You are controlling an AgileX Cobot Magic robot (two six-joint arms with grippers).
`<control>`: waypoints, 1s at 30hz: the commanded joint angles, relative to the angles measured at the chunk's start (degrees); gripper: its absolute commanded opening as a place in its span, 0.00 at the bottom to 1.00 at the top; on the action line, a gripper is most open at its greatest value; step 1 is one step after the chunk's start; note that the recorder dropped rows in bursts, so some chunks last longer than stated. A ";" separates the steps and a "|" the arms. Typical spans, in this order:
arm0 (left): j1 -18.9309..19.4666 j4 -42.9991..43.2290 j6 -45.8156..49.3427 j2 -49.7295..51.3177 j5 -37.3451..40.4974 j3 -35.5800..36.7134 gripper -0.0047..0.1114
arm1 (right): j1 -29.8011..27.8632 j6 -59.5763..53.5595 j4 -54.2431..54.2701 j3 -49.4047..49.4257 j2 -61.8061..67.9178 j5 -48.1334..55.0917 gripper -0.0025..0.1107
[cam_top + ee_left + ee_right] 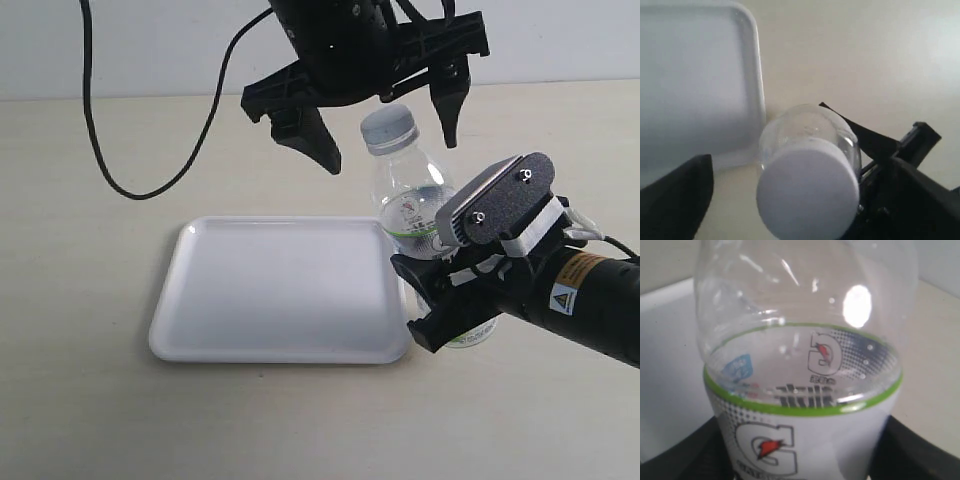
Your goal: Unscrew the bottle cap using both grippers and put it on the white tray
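As I look from the left: the white tray [200,300] lies flat on the bench [80,400] with nothing on it, its right edge just beside the bottle.
Left tool [390,152]: hangs over the bottle's top with its jaws wide apart, one tip on each side of the cap and neither touching it.
Cap [388,125]: small, white and round, sitting on the bottle's neck, not yet off.
Cap handling: I'd judge it light and stiff, with ribs enough to grip. It is best pinched squarely across its rim, since a skewed hold could slip off.
Bottle [405,205]: held at a tilt, made of thin clear plastic, probably light and easily squashed or twisted.
Right tool [465,270]: clamped on the bottle's lower half at the label [805,440], holding it at a tilt. A low hold on that banded part seems wise, where the wall looks firmer.
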 commanded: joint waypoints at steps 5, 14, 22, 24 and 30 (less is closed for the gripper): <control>2.97 -4.97 25.46 -1.25 -0.06 -4.23 0.80 | 0.19 1.12 -0.29 -0.51 -0.56 -1.63 0.02; 6.21 -4.78 42.01 -2.26 -0.06 -4.87 0.79 | 0.19 -2.95 3.69 0.60 -0.56 -5.90 0.02; 6.97 -13.54 51.19 -2.26 -0.06 -4.77 0.79 | 0.19 -3.21 8.08 6.34 -0.56 -20.39 0.02; 6.97 -14.30 52.56 -2.26 -0.06 -4.77 0.79 | 0.19 -2.95 7.80 6.34 -0.42 -20.15 0.02; 6.97 -15.34 53.66 -2.26 -0.06 -4.67 0.79 | 0.19 -0.40 7.57 6.34 4.94 -24.03 0.02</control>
